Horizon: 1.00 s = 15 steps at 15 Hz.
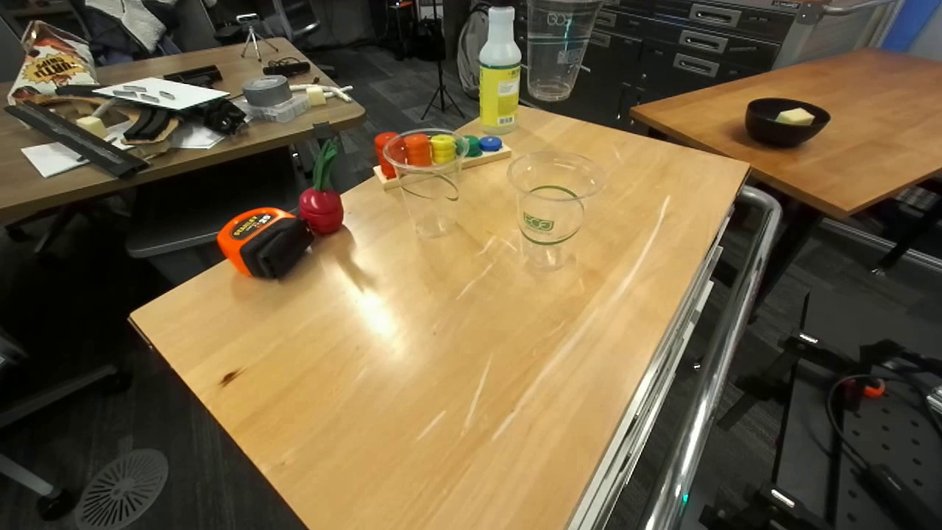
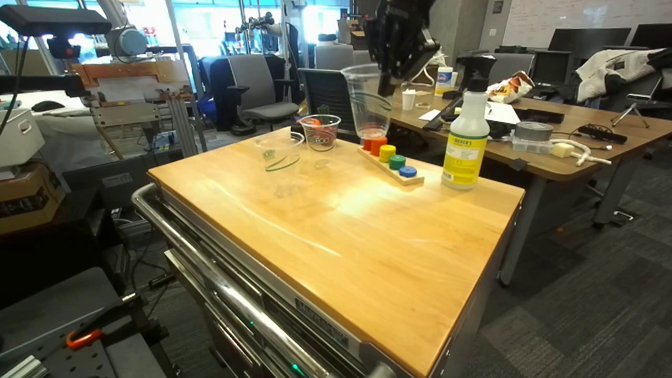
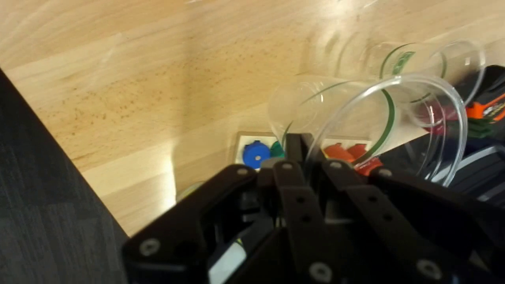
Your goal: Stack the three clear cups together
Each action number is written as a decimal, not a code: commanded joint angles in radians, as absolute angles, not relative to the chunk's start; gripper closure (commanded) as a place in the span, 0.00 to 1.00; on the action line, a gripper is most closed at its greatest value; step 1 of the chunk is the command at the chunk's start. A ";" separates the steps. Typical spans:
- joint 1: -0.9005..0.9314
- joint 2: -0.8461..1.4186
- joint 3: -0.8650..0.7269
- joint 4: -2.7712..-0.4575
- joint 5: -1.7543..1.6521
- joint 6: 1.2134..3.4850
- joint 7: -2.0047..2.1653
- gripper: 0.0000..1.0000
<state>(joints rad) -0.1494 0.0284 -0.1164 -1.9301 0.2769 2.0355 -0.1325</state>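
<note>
Cup rim-pinched in my claw; one-sided grip could let it slip over the tabletop edge beside the stacking toy

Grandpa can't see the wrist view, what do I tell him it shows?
A black robot gripper pinches the rim of a green-striped clear plastic cup. Beyond, another see-through plastic cup stands on a pale wooden tabletop, and a blue disc sits on a narrow wooden board.
</note>
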 commanded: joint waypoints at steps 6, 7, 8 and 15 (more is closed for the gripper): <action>-0.066 -0.148 -0.071 -2.020 0.248 1.842 -0.180 0.98; -0.060 -0.150 -0.072 -2.032 0.256 1.827 -0.204 0.98; -0.055 -0.147 -0.074 -2.043 0.267 1.821 -0.230 0.98; -0.045 -0.093 -0.078 -2.128 0.324 1.888 -0.387 0.98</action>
